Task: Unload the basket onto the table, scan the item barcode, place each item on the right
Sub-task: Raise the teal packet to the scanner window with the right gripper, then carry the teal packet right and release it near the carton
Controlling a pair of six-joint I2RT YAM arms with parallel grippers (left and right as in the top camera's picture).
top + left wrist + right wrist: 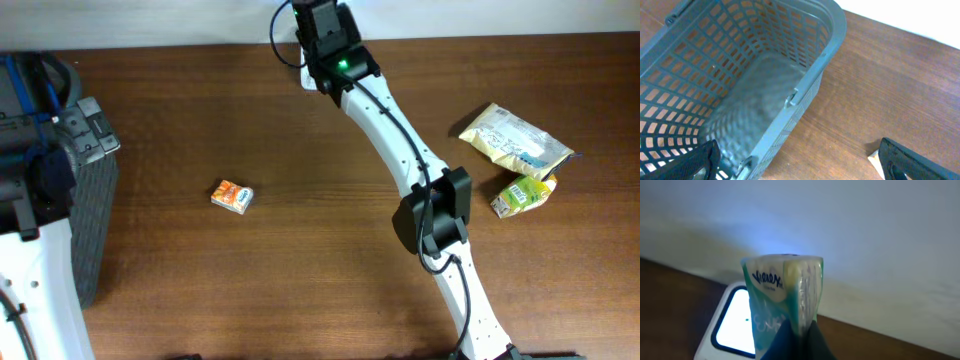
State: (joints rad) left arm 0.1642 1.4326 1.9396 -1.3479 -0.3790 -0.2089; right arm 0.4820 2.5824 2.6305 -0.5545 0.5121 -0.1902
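Near the half-hidden scanner (730, 325), right tool (799, 332) clamps a tissue pack (782, 295); left tool (800, 162) gapes

Evenly lit overhead, barely shadowed across the tabletop (300, 260). Smeared with blur along the floor of the basket (765, 95), left wrist view. Dim, bluish and soft in the right wrist view, blown out white at the scanner window (735, 322) behind the tissue pack (782, 292).

Overhead top-down on table (250, 285); wrists close-up.
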